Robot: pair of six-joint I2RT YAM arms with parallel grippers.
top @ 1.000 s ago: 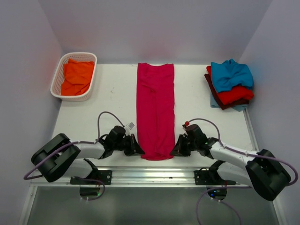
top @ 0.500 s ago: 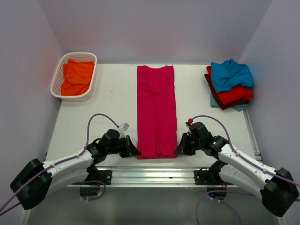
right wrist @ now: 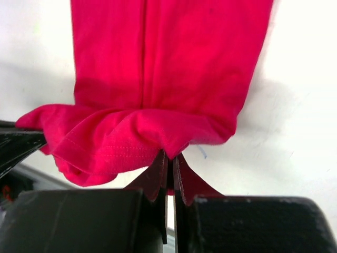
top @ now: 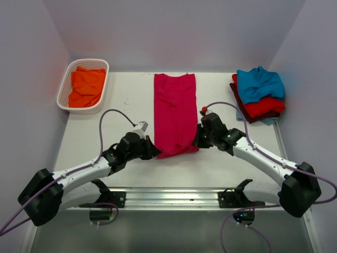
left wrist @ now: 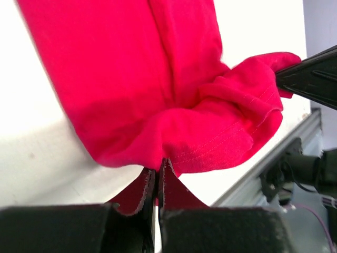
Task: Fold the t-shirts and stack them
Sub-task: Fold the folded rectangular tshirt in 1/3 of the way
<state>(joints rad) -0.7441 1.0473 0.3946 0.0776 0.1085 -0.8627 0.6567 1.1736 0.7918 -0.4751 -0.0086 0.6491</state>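
A crimson-pink t-shirt [top: 174,108] lies as a long narrow strip down the middle of the table. Its near hem is lifted off the table and carried toward the far end. My left gripper [top: 151,154] is shut on the hem's left corner [left wrist: 158,161]. My right gripper [top: 197,142] is shut on the hem's right corner [right wrist: 169,153]. Between the two grips the hem sags in a fold [left wrist: 226,137]. An orange t-shirt [top: 86,86] lies in the white basket [top: 66,79]. Teal-blue [top: 258,83], red [top: 264,107] and maroon [top: 239,103] t-shirts are stacked at the far right.
The basket stands in the far left corner by the left wall. A metal rail [top: 174,197] runs along the near table edge, with both arm bases on it. White walls close the table on three sides.
Both grippers have moved away from the near edge toward the far end, carrying the shirt's hem with them, so the near part of the strip now folds over itself.
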